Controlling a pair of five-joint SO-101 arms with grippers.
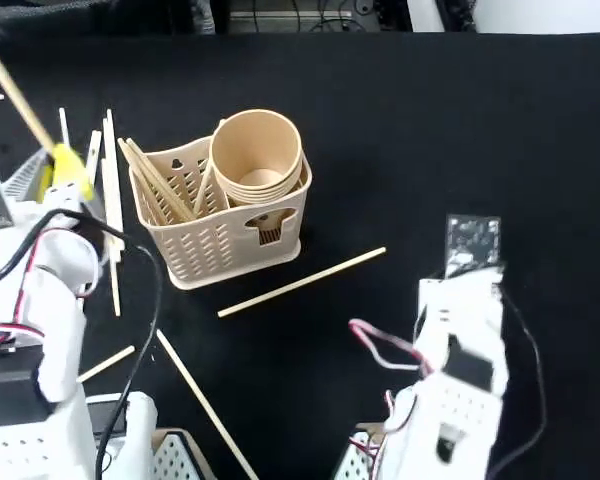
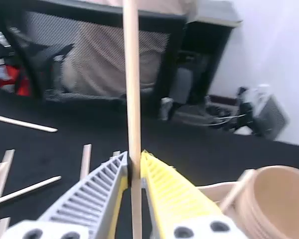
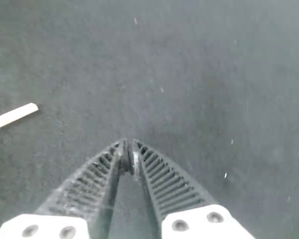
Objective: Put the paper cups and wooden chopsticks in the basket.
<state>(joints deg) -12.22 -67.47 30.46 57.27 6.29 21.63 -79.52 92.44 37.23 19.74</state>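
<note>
The beige basket (image 1: 220,240) stands mid-table. A stack of paper cups (image 1: 257,150) sits in its right compartment, and several wooden chopsticks (image 1: 155,185) lean in its left one. To the basket's left, my left gripper (image 1: 65,175) is shut on a chopstick (image 1: 15,95) that sticks up and away. In the left wrist view the held chopstick (image 2: 132,99) stands pinched at the tips of the gripper (image 2: 133,162), with the cups (image 2: 274,204) beside it. My right gripper (image 3: 128,147) is shut on nothing, low over the black cloth right of the basket (image 1: 470,240).
Loose chopsticks lie on the cloth: one (image 1: 302,282) in front of the basket, whose end (image 3: 12,117) shows near the right gripper, one long one (image 1: 205,405) near the front edge, a short one (image 1: 105,365), and several (image 1: 110,200) beside the left gripper.
</note>
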